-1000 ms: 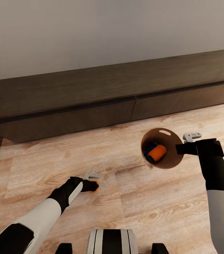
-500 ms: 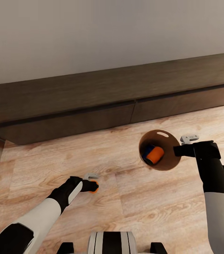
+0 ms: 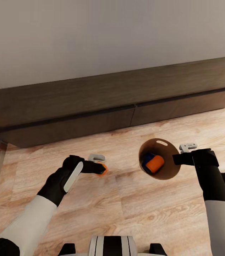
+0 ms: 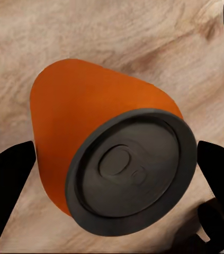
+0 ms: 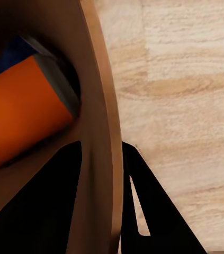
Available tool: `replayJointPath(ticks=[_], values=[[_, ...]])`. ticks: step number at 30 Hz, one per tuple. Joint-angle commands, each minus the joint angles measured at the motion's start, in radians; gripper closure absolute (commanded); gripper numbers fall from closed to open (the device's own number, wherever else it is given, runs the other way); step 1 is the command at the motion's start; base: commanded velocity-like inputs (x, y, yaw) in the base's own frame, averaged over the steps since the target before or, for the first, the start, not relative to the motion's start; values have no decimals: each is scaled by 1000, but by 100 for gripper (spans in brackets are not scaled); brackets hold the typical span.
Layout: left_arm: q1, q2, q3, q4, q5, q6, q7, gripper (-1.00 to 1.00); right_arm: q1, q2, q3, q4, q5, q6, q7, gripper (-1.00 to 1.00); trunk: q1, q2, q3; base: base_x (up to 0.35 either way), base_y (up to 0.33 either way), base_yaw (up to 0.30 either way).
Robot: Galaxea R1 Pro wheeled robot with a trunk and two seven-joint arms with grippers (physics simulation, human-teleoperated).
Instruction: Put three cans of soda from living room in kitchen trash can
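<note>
Nearest the robot, the left gripper (image 3: 99, 167) is closing its two dark fingers (image 4: 8, 190) on either side of the last orange can (image 4: 101, 164), gripping it just above the pale wood floor (image 3: 126, 209); from the left wrist the can's grey top is facing the camera with floor showing around it. To the right and about level with it, the right gripper (image 3: 179, 158) is pinching the rim of the bin (image 3: 169, 170), one finger inside the wall and one outside as the right wrist shows, and is holding the bin tilted so that its brown inside is facing the head camera. Lying in the bin are another orange can (image 3: 155, 163) and the blue can (image 3: 148, 158), touching each other. Beyond both arms, the long dark cabinet (image 3: 91, 103) is running along the grey wall (image 3: 109, 35). By my reading, the step in hand is bringing the third can to the bin. The next move calls for carrying the held can rightward over the bin's open mouth, clear of the rim, before the fingers part; the bin then presumably needs taking to the kitchen.
</note>
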Motion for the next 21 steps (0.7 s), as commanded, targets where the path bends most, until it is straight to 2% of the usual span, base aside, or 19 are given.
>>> replayJointPath(ticks=[1,2,3,6,9,21], values=[[1,16,16,-41,13,30,-2,100,0,5,1,1,-15,3,3,100,-4,7,3,0,0,0],[1,23,28,-57,20,41,-3,100,1,7,1,2,-14,3,3,100,-8,14,6,0,0,0],[-5,29,21,-62,20,35,2,100,7,13,-2,8,3,-5,7,100,-8,14,6,0,0,0],[-22,23,4,-79,22,35,19,100,6,2,6,26,0,3,17,100,-8,14,6,0,0,0],[-39,23,-10,-96,22,35,21,100,6,2,6,43,26,3,17,100,-8,14,6,0,0,0],[-45,23,-10,-101,22,35,21,100,6,2,6,45,127,3,17,100,-8,14,6,0,0,0]])
